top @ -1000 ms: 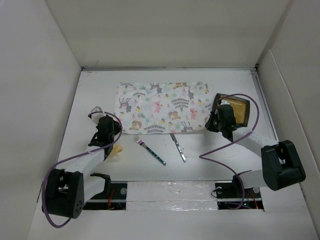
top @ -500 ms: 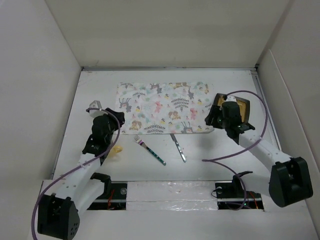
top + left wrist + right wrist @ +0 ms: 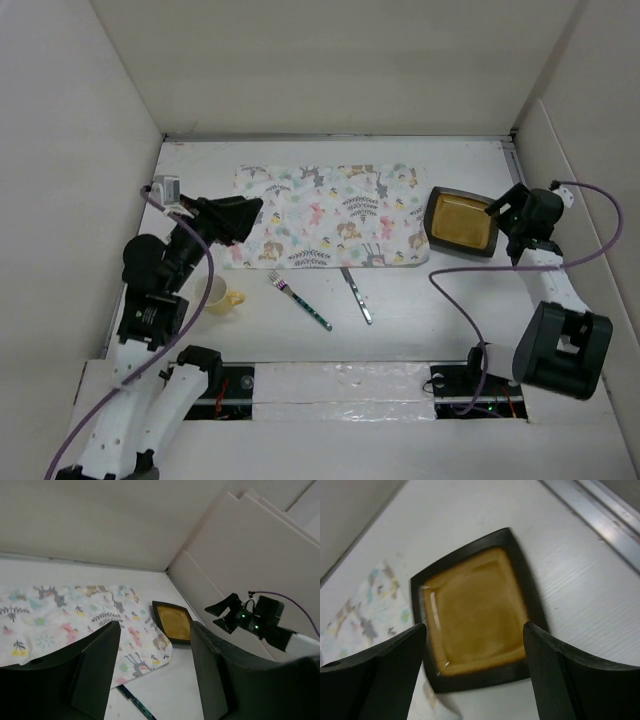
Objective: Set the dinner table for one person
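Note:
The dinner table is the white board under everything. A dark square plate with an amber centre lies flat on it, just right of the patterned placemat. My right gripper hovers open at the plate's right edge; the plate shows between its spread fingers, untouched. A yellow cup stands at the left. My left gripper is raised above the placemat's left end, open and holding nothing. In the left wrist view, that gripper looks across the placemat to the plate.
A fork and a knife lie on the board below the placemat's near edge. White walls close in the left, back and right sides. A metal rail runs along the right side.
Both grippers have opened and pulled back. The left one rose away from the left end of the placemat, which stays on the board. The right one left the placemat's right edge and moved to the plate's right.

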`<state>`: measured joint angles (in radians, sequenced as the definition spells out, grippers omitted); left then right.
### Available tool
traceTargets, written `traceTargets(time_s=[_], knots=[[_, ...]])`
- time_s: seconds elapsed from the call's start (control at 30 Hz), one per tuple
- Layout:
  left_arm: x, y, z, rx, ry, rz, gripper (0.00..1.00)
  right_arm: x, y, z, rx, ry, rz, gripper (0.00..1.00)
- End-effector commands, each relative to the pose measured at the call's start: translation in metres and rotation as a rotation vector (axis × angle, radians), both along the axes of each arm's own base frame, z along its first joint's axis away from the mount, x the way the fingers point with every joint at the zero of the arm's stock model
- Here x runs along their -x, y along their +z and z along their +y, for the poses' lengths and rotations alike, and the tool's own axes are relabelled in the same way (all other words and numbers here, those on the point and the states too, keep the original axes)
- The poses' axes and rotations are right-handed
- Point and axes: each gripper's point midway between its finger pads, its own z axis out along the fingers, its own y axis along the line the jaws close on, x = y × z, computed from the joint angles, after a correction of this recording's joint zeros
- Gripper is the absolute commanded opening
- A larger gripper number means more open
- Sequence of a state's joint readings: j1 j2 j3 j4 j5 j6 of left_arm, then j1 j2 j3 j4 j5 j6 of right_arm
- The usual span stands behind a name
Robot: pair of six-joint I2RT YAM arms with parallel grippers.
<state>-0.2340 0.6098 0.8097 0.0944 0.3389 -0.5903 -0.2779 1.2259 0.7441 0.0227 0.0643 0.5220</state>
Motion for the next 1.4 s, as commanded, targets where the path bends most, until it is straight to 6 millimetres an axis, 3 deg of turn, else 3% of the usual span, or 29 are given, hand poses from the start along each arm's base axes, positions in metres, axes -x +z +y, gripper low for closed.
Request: traceTargets(time_s=[0.0, 0.03, 0.07, 0.17, 0.2, 0.3, 0.4, 0.47, 0.63, 0.73, 0.87, 1.1, 1.37], knots=[[0.039, 0.024, 0.0, -0.115, -0.056, -0.125, 0.56, -0.022, -0.016, -0.031, -0.061, -0.024, 0.007, 0.83], [0.045, 0.029, 0.001, -0.159, -0.051, -0.166, 0.56, -0.022, -0.025, -0.045, -0.062, -0.051, 0.042, 0.83], [0.045, 0.02, 0.003, -0.197, -0.034, -0.154, 0.57, -0.028, -0.048, -0.054, -0.093, -0.035, 0.106, 0.83], [0.041, 0.008, 0.006, -0.221, -0.001, -0.14, 0.58, -0.031, -0.061, -0.054, -0.128, -0.005, 0.123, 0.83], [0.038, 0.004, 0.009, -0.238, 0.022, -0.13, 0.58, -0.033, -0.077, -0.05, -0.171, 0.033, 0.147, 0.82], [0.037, -0.002, 0.013, -0.261, 0.052, -0.13, 0.58, -0.04, -0.098, -0.037, -0.243, 0.113, 0.204, 0.79], [0.042, 0.0, 0.02, -0.272, 0.085, -0.141, 0.58, -0.041, -0.096, -0.045, -0.264, 0.108, 0.196, 0.73], [0.043, -0.001, 0.025, -0.273, 0.108, -0.138, 0.58, -0.039, -0.105, -0.039, -0.324, 0.134, 0.223, 0.69], [0.051, 0.008, 0.032, -0.259, 0.14, -0.168, 0.58, -0.041, -0.111, -0.039, -0.419, 0.175, 0.254, 0.69], [0.058, 0.016, 0.036, -0.243, 0.15, -0.196, 0.58, -0.031, -0.118, -0.042, -0.439, 0.186, 0.301, 0.69], [0.067, 0.027, 0.042, -0.216, 0.166, -0.237, 0.58, -0.01, -0.127, -0.031, -0.45, 0.229, 0.392, 0.68], [0.072, 0.03, 0.048, -0.208, 0.191, -0.246, 0.58, 0.004, -0.13, -0.017, -0.481, 0.257, 0.4, 0.65], [0.075, 0.031, 0.058, -0.19, 0.237, -0.253, 0.58, -0.006, -0.134, -0.011, -0.531, 0.281, 0.411, 0.56]])
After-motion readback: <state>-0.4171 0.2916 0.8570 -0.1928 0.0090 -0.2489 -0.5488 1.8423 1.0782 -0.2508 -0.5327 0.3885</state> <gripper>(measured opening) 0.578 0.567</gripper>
